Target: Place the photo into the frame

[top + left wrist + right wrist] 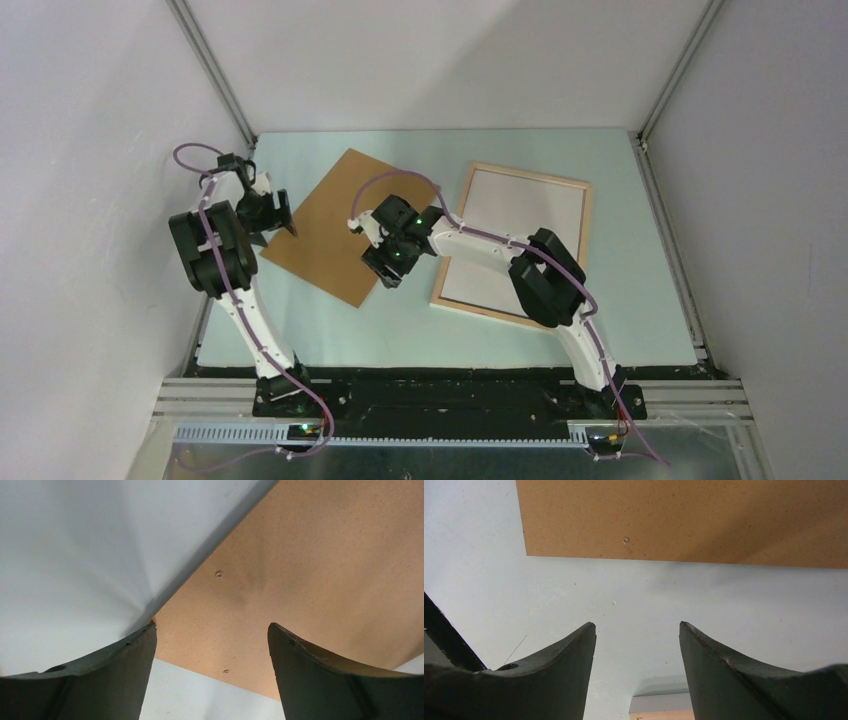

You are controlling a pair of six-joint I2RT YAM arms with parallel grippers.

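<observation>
The pale-wood frame [530, 175] lies flat at the right of the table. A white sheet [520, 235] fills its opening. No dark picture shows, so I cannot tell whether this sheet is the photo lying face down. My left gripper [275, 218] is open over the left corner of the brown backing board [330, 220]. In the left wrist view the open gripper [212, 630] straddles that board [310, 570]. My right gripper [385, 270] is open and empty above bare table by the board's near corner. The right wrist view shows the gripper [638, 626], the board's edge [684, 515] and a frame corner [661, 714].
The brown board lies tilted between the two grippers, left of the frame. The pale blue table [600, 330] is enclosed by white walls with metal corner posts [215, 70]. The right arm's forearm [480, 245] crosses over the frame's left rail.
</observation>
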